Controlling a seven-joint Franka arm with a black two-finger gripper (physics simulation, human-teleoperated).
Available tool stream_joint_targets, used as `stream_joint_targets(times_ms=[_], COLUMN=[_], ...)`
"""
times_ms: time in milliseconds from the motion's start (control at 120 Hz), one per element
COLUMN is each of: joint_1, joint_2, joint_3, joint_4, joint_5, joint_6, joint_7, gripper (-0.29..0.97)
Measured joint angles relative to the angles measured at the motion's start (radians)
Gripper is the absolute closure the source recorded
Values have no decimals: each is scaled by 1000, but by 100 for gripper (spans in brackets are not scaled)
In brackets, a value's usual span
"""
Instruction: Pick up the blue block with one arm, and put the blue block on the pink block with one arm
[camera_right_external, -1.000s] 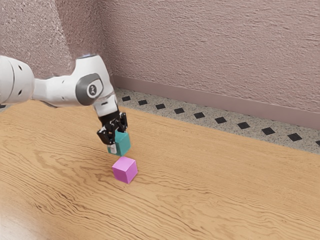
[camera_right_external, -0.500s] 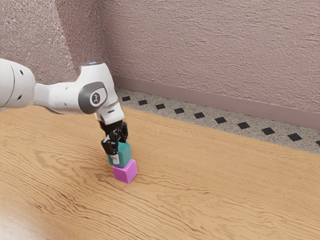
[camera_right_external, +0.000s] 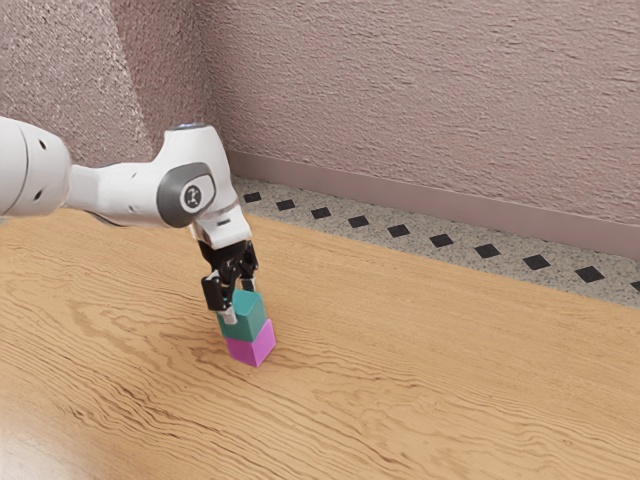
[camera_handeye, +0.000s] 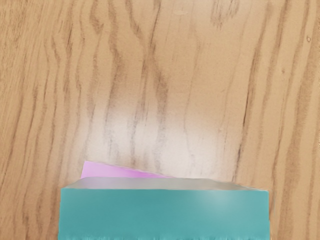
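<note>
Wood-grain table (camera_right_external: 420, 400) fills the foreground. Mid-table, the pink block (camera_right_external: 252, 346) sits flat on the wood. The blue block (camera_right_external: 248, 314) (renders teal) is on top of it, touching and upright.

The stack isn't square. In the wrist view a thin pink wedge pokes out past one edge of blue, so blue looks slightly yawed and offset against pink. Most of its footprint looks supported.

Over the stack, the gripper (camera_right_external: 236, 305) comes down on blue from above. Its jaws have opened and let go of it, with one finger still beside each of two opposite side faces in the upper half. So blue is resting on pink and no longer clamped. The arm (camera_right_external: 110, 190) reaches in from the exterior view's left.

Handling, my read:
- **Block:** rigid cube, light, with smooth flat faces. No give, probably a bit slick.
- **Hold:** opposite side faces, high up, so the fingers don't touch pink.
- **Progress:** placement and release look done, bar the lift away.
- **Release:** jaws are already open, so lift straight up. Any sideways drag could slide blue off or shove pink, since neither looks heavy.

Behind the stack there's a grey floor strip with black diamonds (camera_right_external: 420, 235), then skirting (camera_right_external: 450, 205), then a rough pinkish wall (camera_right_external: 420, 100).
</note>
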Motion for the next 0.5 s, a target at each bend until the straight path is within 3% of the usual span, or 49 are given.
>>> stream_joint_targets(times_ms=[175,267,358,500], joint_1=[-20,-38,-155,-129], joint_2=[-183,-256,-316,-334], joint_3=[-1,14,135,167], joint_4=[25,200,346,461], joint_5=[-4,27,67,89], joint_6=[-70,-241,-423,-585], joint_7=[-3,-35,-93,-174], gripper=[3,2,1,1])
